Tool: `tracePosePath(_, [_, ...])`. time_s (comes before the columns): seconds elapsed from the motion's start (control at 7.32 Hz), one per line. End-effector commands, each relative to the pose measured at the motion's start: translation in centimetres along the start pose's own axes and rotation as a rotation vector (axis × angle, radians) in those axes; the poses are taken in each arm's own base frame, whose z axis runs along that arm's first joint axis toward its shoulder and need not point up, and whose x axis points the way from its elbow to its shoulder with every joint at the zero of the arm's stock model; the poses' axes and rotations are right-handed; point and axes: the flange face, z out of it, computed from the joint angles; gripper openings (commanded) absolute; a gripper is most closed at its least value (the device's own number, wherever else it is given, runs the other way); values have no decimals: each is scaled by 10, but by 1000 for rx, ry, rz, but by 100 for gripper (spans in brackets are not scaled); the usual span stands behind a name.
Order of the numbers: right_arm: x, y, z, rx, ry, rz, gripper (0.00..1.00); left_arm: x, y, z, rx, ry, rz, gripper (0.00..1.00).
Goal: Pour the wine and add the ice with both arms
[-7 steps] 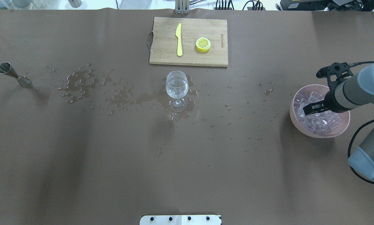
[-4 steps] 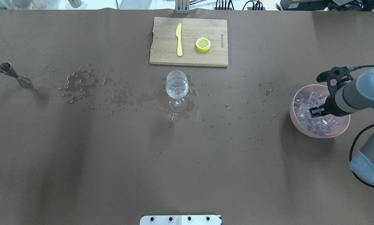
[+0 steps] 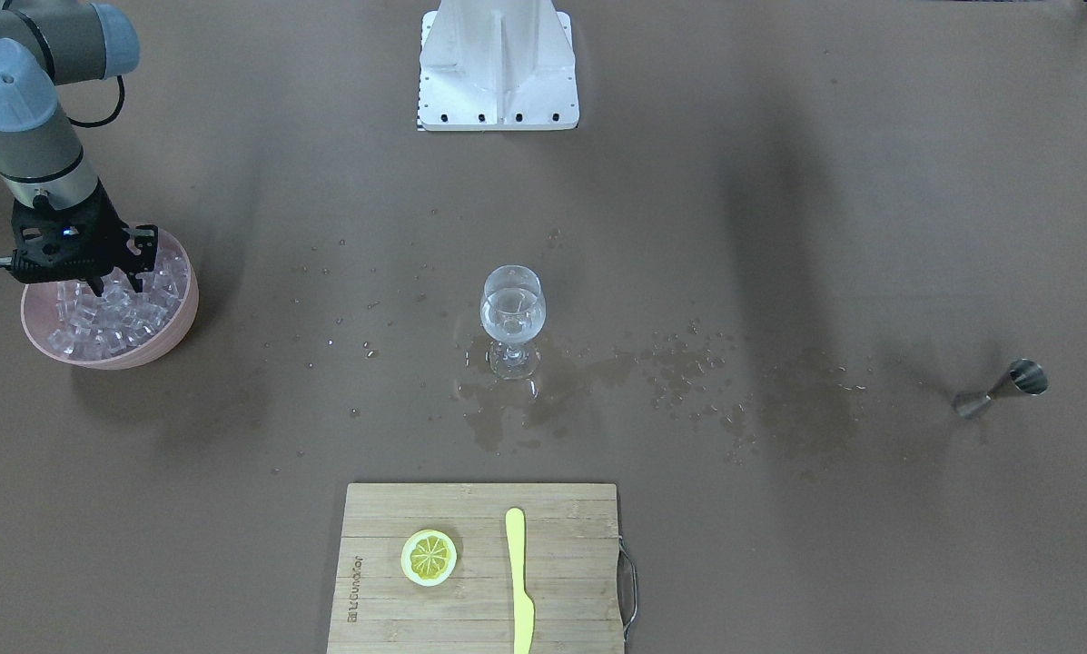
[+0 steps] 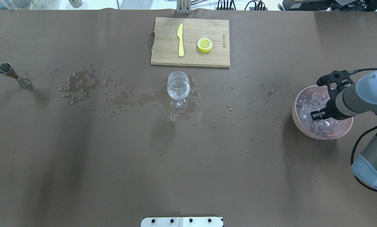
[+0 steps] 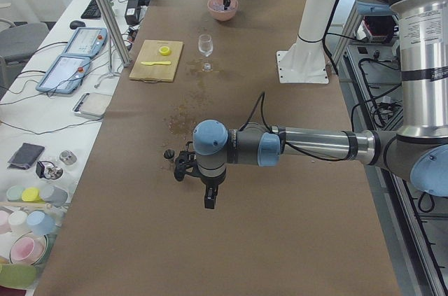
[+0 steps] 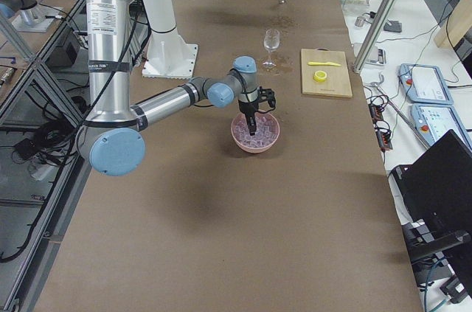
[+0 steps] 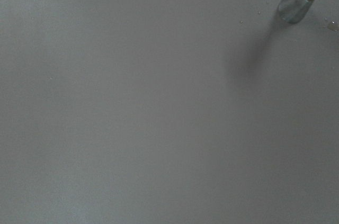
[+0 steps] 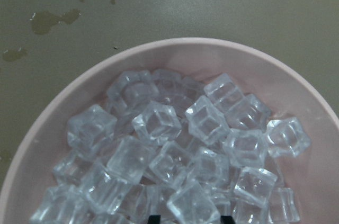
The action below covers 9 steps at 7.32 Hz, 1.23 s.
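Brown covering spans our table [image 4: 188,176]. Our right arm [image 4: 358,94] reaches over the pink bowl [image 4: 297,118] at our right edge, and the right gripper [image 4: 317,115] is lowered among the ice [image 8: 159,123] piled inside, jaws apart. Our left arm [image 5: 308,145] holds the left gripper [image 5: 210,196] above the table near the steel jigger [image 4: 13,75]; whether its jaws are parted we cannot tell. The wine glass [image 4: 178,86] stands mid-table amid droplets [image 4: 78,78].
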Motion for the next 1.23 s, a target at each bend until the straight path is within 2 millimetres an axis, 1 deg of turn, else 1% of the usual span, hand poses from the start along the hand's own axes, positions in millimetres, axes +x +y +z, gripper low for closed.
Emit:
tracePosePath(0.0, [-4, -3, -2, 4, -6, -12, 50, 0, 0, 0, 0, 0, 0, 98])
tracePosePath(0.27, [0, -6, -5, 10, -6, -18, 51, -1, 0, 1, 3, 0, 3, 98])
tracePosePath(1.09, [3, -9, -6, 15, 0, -10, 50, -1, -1, 1, 4, 0, 4, 98])
